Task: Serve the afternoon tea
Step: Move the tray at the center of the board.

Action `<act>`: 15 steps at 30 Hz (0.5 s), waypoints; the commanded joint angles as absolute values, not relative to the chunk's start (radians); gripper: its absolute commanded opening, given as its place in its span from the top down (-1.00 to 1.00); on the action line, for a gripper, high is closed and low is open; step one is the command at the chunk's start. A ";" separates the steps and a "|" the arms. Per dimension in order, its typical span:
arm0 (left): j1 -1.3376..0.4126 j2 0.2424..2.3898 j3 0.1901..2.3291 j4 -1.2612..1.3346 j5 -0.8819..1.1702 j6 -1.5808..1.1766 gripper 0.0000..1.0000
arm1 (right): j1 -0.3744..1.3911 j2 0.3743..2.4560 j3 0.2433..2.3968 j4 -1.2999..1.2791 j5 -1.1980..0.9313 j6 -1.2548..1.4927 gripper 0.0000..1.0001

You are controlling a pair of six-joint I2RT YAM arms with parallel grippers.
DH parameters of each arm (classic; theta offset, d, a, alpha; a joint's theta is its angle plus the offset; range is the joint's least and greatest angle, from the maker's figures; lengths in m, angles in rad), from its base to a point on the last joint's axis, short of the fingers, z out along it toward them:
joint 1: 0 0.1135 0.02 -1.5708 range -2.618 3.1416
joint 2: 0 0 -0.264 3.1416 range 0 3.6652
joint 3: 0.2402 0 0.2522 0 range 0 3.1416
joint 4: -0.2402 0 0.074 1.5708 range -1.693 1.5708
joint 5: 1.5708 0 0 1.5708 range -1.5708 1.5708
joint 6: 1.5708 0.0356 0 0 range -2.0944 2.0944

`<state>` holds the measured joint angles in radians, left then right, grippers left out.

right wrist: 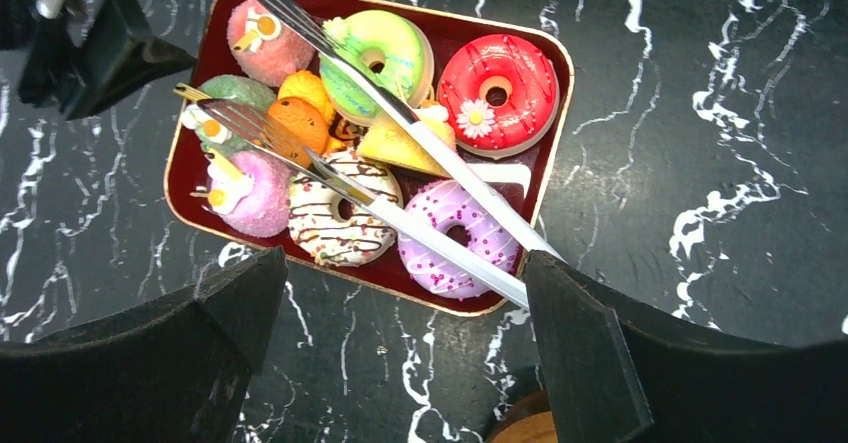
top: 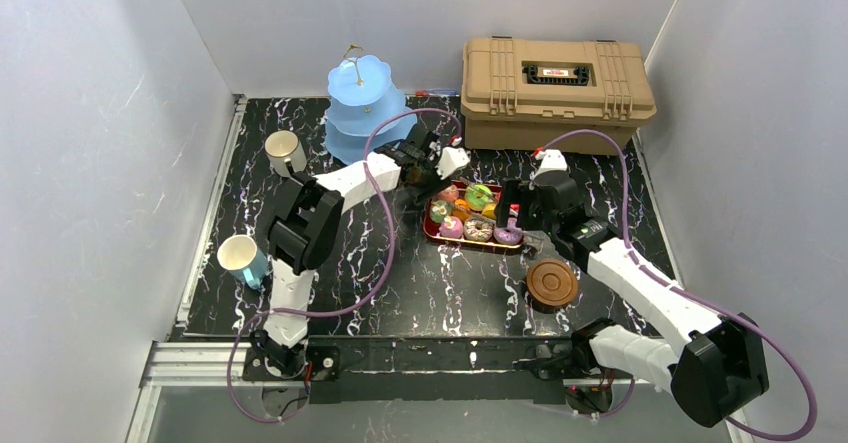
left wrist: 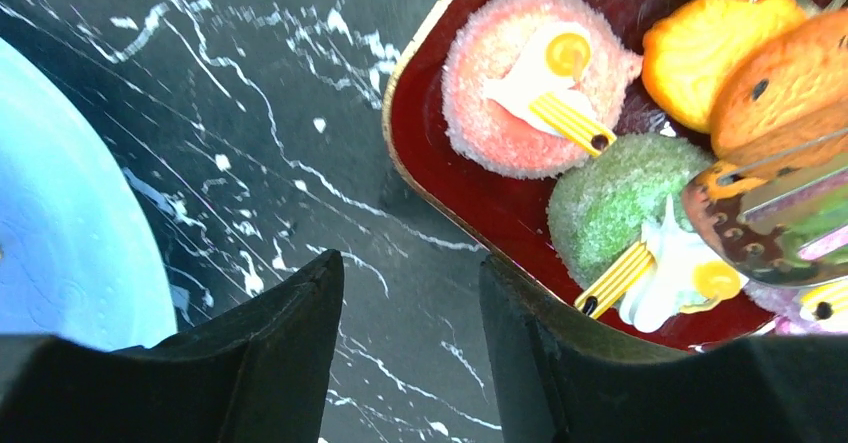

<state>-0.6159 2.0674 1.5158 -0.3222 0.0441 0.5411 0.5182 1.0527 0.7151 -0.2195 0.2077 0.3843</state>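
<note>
The stack of brown round saucers (top: 552, 281) sits nearest. Just beyond it, the right gripper (right wrist: 400, 263) hangs, jaws wide apart, near the handle end of the metal tongs (right wrist: 400, 133). These lie across the small colourful toy donuts and cakes (right wrist: 497, 93) in the dark red rectangular tray (right wrist: 445, 28). It should probably centre over both arms of the tongs before closing. The left gripper (left wrist: 410, 263), half apart and empty, is at the tray's rim. The light blue three-tier scalloped stand (top: 362, 113) is farthest.

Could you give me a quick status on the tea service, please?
Left gripper open, empty, at tray corner. Right gripper open above it. Cakes on tray, stand looks bare. Tongs lie across cakes.
</note>
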 commanded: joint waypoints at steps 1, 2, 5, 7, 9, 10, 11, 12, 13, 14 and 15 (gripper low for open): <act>-0.623 2.035 1.617 -0.398 0.070 0.514 -0.10 | 0.501 1.061 0.741 -0.251 0.268 0.352 -0.94; -0.616 2.013 1.616 -0.413 0.089 0.513 -0.19 | 0.495 1.069 0.748 -0.255 0.274 0.346 -0.93; -0.588 1.920 1.596 -0.479 0.163 0.510 -0.56 | 0.460 1.095 0.762 -0.262 0.269 0.333 -0.90; -0.566 1.849 1.573 -0.523 0.229 0.507 -0.89 | 0.418 1.110 0.758 -0.245 0.235 0.322 -0.83; -0.551 1.783 1.557 -0.581 0.279 0.497 -0.96 | 0.373 1.138 0.762 -0.236 0.189 0.307 -0.75; -0.548 1.760 1.552 -0.606 0.297 0.490 -0.96 | 0.356 1.149 0.765 -0.230 0.157 0.296 -0.72; -0.547 1.737 1.546 -0.629 0.308 0.479 -0.96 | 0.346 1.159 0.767 -0.219 0.130 0.285 -0.68; -0.546 1.714 1.541 -0.648 0.319 0.469 -0.96 | 0.343 1.168 0.775 -0.215 0.114 0.277 -0.63; -0.546 1.693 1.536 -0.661 0.326 0.455 -0.96 | 0.342 1.179 0.783 -0.214 0.102 0.271 -0.60; -0.545 1.675 1.533 -0.675 0.331 0.436 -0.96 | 0.341 1.190 0.789 -0.215 0.092 0.266 -0.59; -0.545 1.661 1.537 -0.692 0.335 0.422 -0.97 | 0.341 1.203 0.797 -0.219 0.085 0.259 -0.57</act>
<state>-0.5392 1.7542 1.5520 -0.5632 0.2474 0.4831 0.3443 1.1751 0.7292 -0.2447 0.1658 0.3080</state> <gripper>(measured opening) 0.981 0.801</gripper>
